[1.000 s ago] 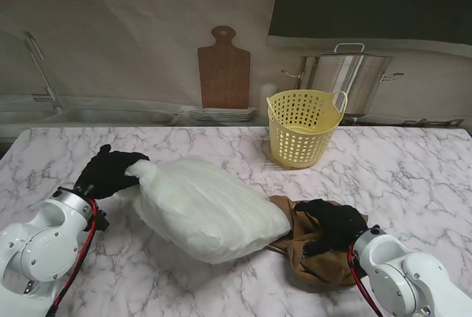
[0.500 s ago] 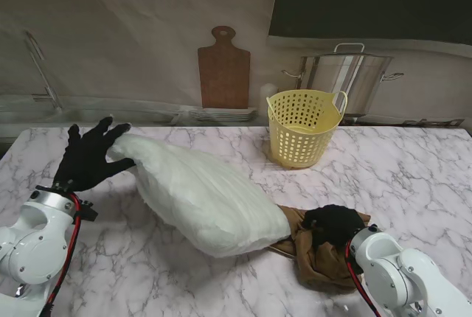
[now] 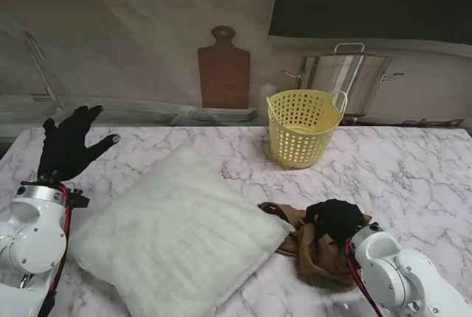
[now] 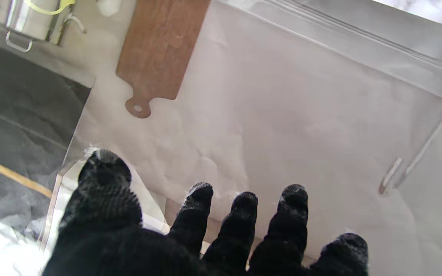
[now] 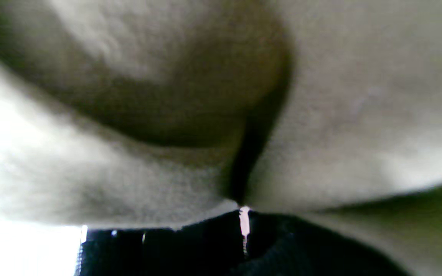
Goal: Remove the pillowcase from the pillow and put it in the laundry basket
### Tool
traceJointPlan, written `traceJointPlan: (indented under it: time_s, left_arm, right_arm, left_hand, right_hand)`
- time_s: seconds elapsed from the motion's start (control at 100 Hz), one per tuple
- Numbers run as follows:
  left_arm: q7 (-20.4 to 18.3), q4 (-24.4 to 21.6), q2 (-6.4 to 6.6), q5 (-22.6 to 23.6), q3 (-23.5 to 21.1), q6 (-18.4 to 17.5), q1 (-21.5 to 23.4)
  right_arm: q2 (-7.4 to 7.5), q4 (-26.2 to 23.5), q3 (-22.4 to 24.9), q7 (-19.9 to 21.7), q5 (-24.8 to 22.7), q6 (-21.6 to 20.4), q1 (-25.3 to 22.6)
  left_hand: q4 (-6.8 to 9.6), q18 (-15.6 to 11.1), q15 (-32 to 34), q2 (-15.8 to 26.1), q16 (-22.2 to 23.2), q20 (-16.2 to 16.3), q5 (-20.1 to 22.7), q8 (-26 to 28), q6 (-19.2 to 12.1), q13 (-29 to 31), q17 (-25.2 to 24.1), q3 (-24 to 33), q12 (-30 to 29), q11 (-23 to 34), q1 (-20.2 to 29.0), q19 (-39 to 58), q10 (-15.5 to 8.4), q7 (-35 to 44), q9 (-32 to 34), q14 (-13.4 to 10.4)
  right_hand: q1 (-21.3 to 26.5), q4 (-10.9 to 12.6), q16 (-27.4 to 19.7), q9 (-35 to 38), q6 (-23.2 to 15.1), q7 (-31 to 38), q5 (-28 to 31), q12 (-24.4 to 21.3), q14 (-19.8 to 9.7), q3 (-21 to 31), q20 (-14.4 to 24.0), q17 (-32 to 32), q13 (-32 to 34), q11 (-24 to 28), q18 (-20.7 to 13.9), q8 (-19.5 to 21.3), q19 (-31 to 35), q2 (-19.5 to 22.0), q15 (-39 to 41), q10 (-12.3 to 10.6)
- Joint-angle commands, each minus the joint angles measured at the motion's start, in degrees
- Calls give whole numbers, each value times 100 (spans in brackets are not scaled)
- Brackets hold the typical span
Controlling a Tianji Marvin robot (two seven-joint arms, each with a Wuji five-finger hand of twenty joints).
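Stand view: our right hand clamps the crumpled brown fabric pillowcase; the yellow perforated plastic laundry basket lies farther from us, slightly right of centre; our left hand is spread, empty.

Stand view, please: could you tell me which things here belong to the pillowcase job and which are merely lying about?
Belonging to the job:
pillow
brown pillowcase, clutched by the right hand
laundry basket
left hand, open

Lying about:
cutting board
steel pot

Pillow: white, bare, flat. Pillowcase: brown, crumpled beside it. Laundry basket: yellow, perforated, upright, farther off.
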Motion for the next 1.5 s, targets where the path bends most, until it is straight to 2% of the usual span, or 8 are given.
traceJointPlan:
  time_s: [0.0,0.54,0.73,0.87,0.94,1.25,1.41,1.49]
  left_arm:
    - [-146,-51,-63,-70,132,-38,-65]
    - [-350,325,-60,-380,1598,497,-583]
    - [-363,406,-68,-440,1793,614,-653]
    - [-373,459,-70,-468,1871,663,-679]
    - [-371,491,-73,-492,1889,673,-687]
    - [-367,542,-75,-512,1897,703,-670]
    - [-400,526,-70,-511,1909,724,-662]
    - [-408,534,-69,-521,1919,722,-670]
  right_arm:
    - [-40,25,16,-95,-64,21,13]
    - [-176,-481,706,-1054,-332,-174,-296]
    - [-103,-88,441,-843,-526,-217,-61]
    - [-68,220,178,-706,-482,-206,142]
    - [-45,278,114,-586,-503,-198,194]
    - [62,144,100,257,-724,-318,224]
    - [85,251,-123,365,-1003,-47,377]
    - [95,386,-248,349,-1030,-8,499]
  left_hand:
    - [18,78,40,307,72,143,122,3,26,93,68,-20,117,38,159,3156,-39,49,168,-99]
    - [33,63,49,391,152,306,205,75,9,202,-10,-50,249,-5,365,3262,-78,69,253,-152]
    - [33,46,34,415,157,311,174,80,11,174,-61,-56,249,-35,375,3297,-71,51,171,-161]
    - [35,40,30,426,162,304,154,82,20,157,-92,-54,245,-50,386,3316,-70,42,103,-162]
    - [36,41,26,427,162,298,144,83,26,147,-109,-53,244,-53,388,3319,-62,37,77,-160]
    - [35,56,8,418,160,259,63,74,57,103,-175,-61,229,-74,366,3286,-55,1,-44,-158]
    - [36,85,-12,412,151,216,-6,63,63,59,-211,-60,217,-89,341,3194,-50,-27,-127,-172]
    - [36,97,-15,403,150,198,-18,61,66,55,-205,-59,214,-86,340,3142,-53,-30,-141,-174]
  right_hand:
    - [375,-79,120,31,-236,260,192,134,-180,356,102,161,295,269,-166,48,273,134,301,-7]
    - [339,-48,-9,-80,-197,175,198,307,-224,271,147,-65,276,336,-161,21,491,336,402,-8]
    - [282,89,-67,-420,-50,147,-216,82,1,-1009,105,-603,-19,197,39,-255,206,1067,-194,-34]
    - [-566,250,-181,-1102,191,-393,-637,-488,229,-1971,40,-1386,-735,-141,157,-298,-296,1349,-1014,-25]
    - [-1575,582,-327,-1642,333,-1752,-578,-906,331,-1901,147,-1983,-1390,-605,246,536,-583,1419,-1626,-21]
    - [-3721,262,-2541,-5057,826,-4967,-3566,-3267,1701,-1429,-962,-4439,-4528,-3170,2179,-1,-3244,-82,-4290,424]
    - [-3118,391,-2572,-5028,812,-5213,-3494,-3492,1843,-1679,-1189,-4018,-4286,-3667,2450,-710,-2834,-192,-4045,491]
    - [-2029,580,-2175,-4793,710,-4925,-3592,-3245,1570,-2133,-886,-3272,-3498,-3171,2213,820,-2309,-349,-3630,503]
